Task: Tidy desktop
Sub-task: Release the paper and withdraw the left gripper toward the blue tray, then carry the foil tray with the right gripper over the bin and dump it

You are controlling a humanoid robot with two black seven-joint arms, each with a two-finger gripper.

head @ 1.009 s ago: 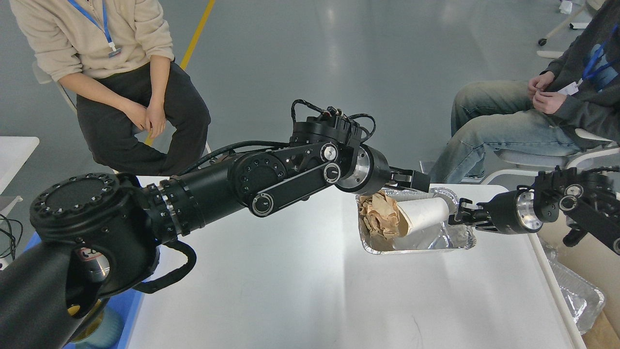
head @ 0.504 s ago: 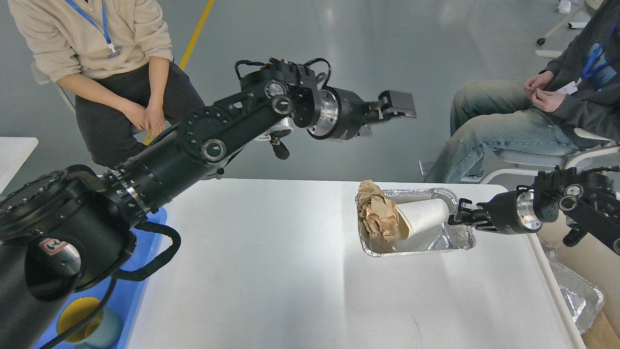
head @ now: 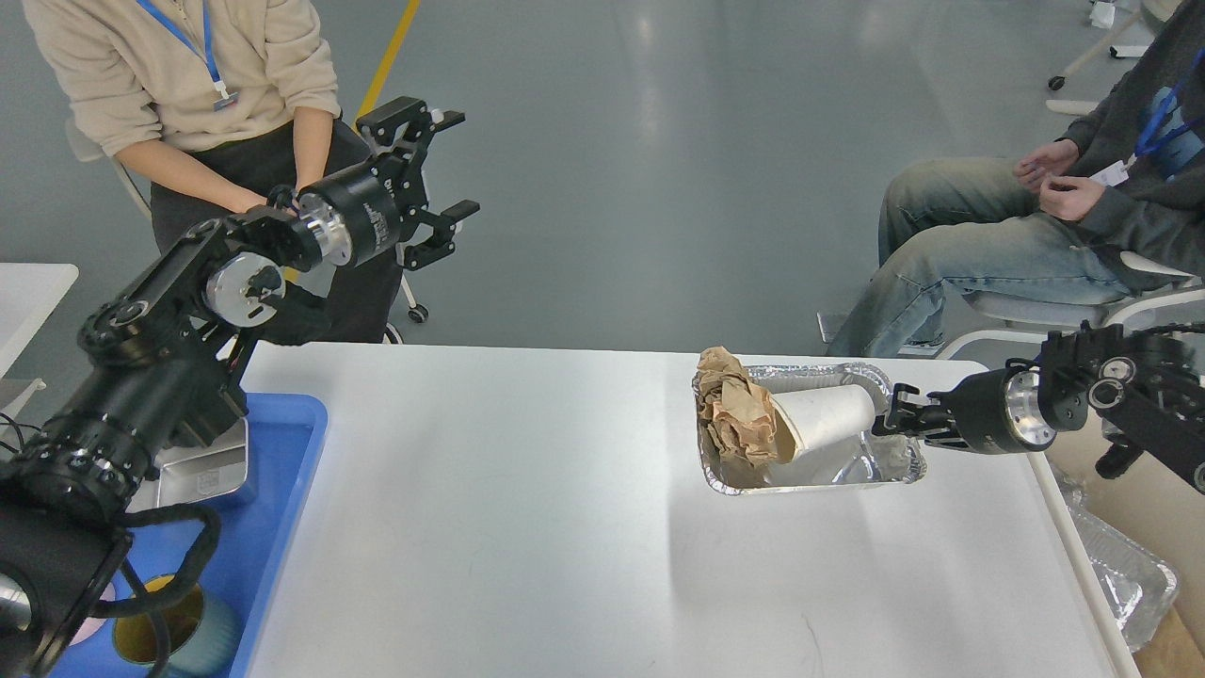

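Note:
The white desktop (head: 565, 527) fills the lower middle of the head view. A foil tray (head: 810, 478) is held up over it at the back right. Inside the tray are crumpled brown paper (head: 739, 419) and a white paper cup (head: 828, 414) lying on its side. My right gripper (head: 892, 419) comes in from the right and is closed on the tray's right rim. My left gripper (head: 452, 165) hangs open and empty, high above the table's back left corner and far from the tray.
A blue plastic tray (head: 292, 443) at the table's left edge holds a metal box (head: 202, 476) and a cup (head: 179, 631). Another foil tray (head: 1130, 574) lies below the right edge. Two people sit beyond the table, one at the left (head: 188, 85) and one at the right (head: 1036, 235).
My left arm let go at the foil tray, rose, and swung far left with its gripper open. The crumpled paper stays in the tray. The right gripper has not moved.

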